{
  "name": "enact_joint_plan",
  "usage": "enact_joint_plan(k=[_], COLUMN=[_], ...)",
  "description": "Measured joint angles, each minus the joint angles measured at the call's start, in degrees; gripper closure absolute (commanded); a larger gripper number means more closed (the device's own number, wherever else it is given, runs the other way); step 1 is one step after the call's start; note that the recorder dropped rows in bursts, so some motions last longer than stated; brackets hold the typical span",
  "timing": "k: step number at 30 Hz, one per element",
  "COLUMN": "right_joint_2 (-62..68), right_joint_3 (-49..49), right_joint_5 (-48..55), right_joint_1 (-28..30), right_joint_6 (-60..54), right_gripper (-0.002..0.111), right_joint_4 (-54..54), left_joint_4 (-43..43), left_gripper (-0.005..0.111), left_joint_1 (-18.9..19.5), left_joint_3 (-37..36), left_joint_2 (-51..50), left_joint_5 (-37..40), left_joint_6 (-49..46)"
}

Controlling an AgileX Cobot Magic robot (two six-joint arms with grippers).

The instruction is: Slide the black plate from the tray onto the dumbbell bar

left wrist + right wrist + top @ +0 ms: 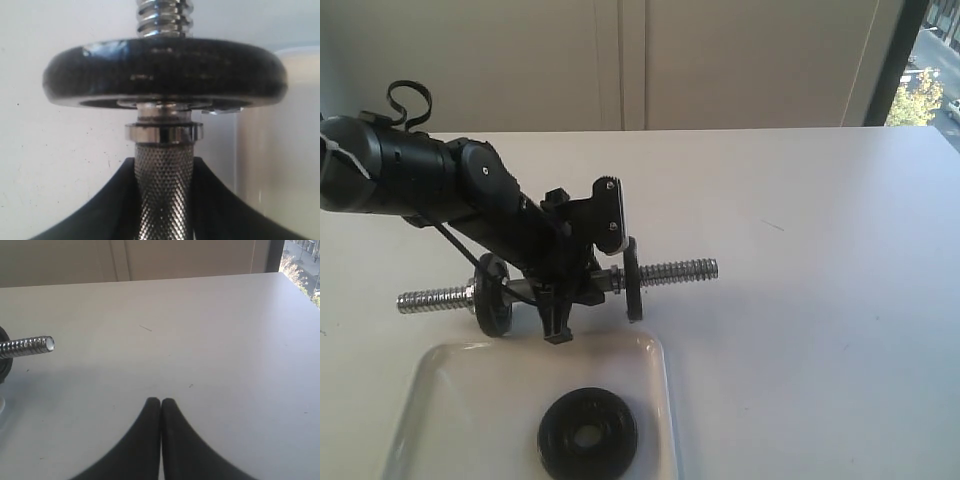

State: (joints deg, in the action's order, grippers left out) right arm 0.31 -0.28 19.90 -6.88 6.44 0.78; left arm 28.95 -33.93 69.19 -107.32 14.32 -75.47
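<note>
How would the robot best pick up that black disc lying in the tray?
Probably from straight above. The black plate lies flat in the tray, so its edge sits too low to pinch sideways. One finger would go into the upward-facing centre hole and the other outside the rim, clamping the ring between them.

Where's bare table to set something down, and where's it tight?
Free (exterior view): the table right of the bar and the tray, out to the edge; the strip behind the bar's right end; tray floor left of the plate. Crowded: the gap between bar and tray, where the left fingers clamp the bar.
</note>
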Motion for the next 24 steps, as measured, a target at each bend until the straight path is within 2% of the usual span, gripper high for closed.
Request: enact_joint_plan(k=[8, 12, 16, 21, 24], right_joint_2=[0.0, 0.0, 0.0, 0.0, 0.0], right_joint_3=[0.0, 0.0, 0.0, 0.0, 0.0], right_joint_5=[0.0, -3.9, -15.1, -34.1, -44.9], right_joint_1=[0.0, 0.0, 0.0, 0.0, 0.0], right_joint_6=[0.0, 2.1, 5.6, 6.8, 11.4], right_gripper=[0.108, 0.108, 0.108, 0.108, 0.108], right_joint_4=[0.0, -3.4, -9.6, -11.1, -11.3], left_joint_4=[0.0, 0.0, 0.0, 0.0, 0.0], left_gripper=[0.107, 0.107, 0.107, 0.107, 0.107], left_joint_1=[0.0, 0.0, 0.0, 0.0, 0.0], left_joint_3=[0.0, 0.0, 0.0, 0.0, 0.0], left_joint_2=[1.1, 1.1, 1.1, 1.1, 1.1], left_joint_5=[0.2, 0.2, 0.2, 0.2, 0.2], left_joint_6=[0.2, 0.2, 0.2, 0.2, 0.2])
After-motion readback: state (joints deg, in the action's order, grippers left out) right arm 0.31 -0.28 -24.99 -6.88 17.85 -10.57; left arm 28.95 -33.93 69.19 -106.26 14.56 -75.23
